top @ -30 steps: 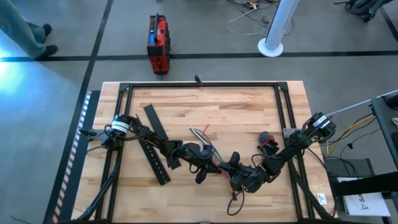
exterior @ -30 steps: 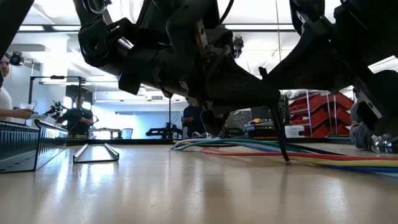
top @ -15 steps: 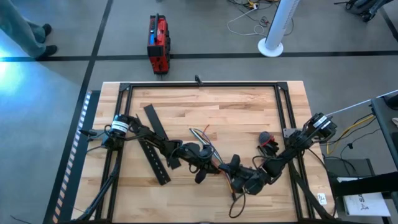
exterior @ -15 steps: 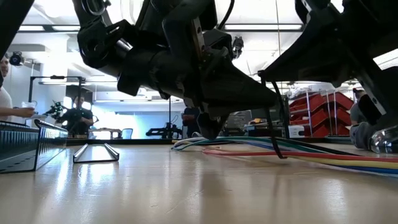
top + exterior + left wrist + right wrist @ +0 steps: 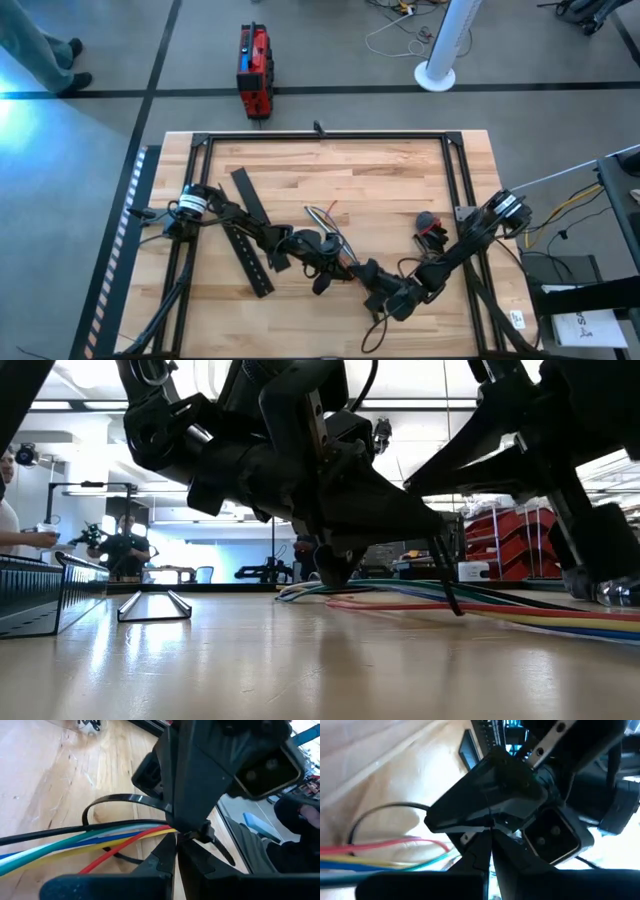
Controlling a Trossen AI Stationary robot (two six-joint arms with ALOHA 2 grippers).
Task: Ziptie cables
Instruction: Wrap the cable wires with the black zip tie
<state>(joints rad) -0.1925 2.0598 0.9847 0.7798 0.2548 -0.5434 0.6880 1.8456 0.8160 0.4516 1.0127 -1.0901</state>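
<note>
The left gripper (image 5: pixel 176 841) and right gripper (image 5: pixel 372 288), both clamped narrow, meet tip to tip at the cables (image 5: pixel 75 842), apparently to cinch the black zip tie (image 5: pixel 117 800) looped around them.

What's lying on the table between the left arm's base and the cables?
Two black bars, one slotted and one plain, lie there, crossing under the left arm, short of the cables; the high view shows it.

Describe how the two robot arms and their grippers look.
Both arms are dark, jointed and blocky. The left arm has a white band near its base, the right arm a similar pale band. Each ends in two slim dark fingers: left gripper, right gripper.
</note>
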